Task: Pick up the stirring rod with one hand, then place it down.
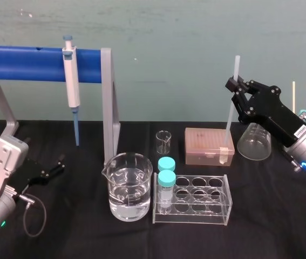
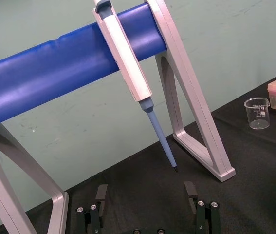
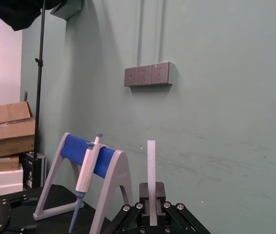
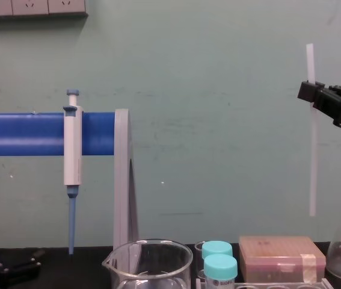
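Grip is made and the lift looks done: the right gripper [image 1: 236,86] is clamped on the rod [image 1: 229,129] near its upper end. A short stub stands out above the fingers and the long part hangs below. The rod is close to upright, tilted a little, and hangs in the air above the right end of the box [image 1: 206,144]. From the chest view its lower end is clear of the box lid and touches nothing. The flask [image 1: 254,141] stands just right of the box and the rack [image 1: 193,198] just in front of it, so both lie near the rod's way down.

I judge the pick-up half complete and the placing half in hand. The next move calls for lowering the rod toward bare table [image 1: 282,216] to the front right of the box. It should be tipped from upright toward flat so that it lies instead of toppling, with its tip kept away from flask and rack. Only then should the fingers part. A thin round rod may roll once let go.

The left gripper [image 1: 54,167] rests on the table far left of the box, fingers spread wide with nothing between them, below the pipette [image 1: 72,81].
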### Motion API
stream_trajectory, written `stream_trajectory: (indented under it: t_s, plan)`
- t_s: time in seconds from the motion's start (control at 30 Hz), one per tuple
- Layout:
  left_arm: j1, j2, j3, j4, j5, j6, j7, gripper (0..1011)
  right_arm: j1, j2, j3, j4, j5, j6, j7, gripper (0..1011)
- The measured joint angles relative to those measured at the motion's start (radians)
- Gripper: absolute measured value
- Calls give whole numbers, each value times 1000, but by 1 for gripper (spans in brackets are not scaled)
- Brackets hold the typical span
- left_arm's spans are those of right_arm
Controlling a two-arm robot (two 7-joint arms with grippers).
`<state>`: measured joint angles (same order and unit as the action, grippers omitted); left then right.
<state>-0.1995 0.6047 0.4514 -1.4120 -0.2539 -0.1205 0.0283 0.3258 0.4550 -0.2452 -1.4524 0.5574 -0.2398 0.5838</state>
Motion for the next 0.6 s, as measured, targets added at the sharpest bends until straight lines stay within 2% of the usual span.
stream_trajectory:
  t_s: [0.6]
  plan:
    - [0,0,0,0,0,0,0,1000,8,-1,-6,17,0,1,8,70]
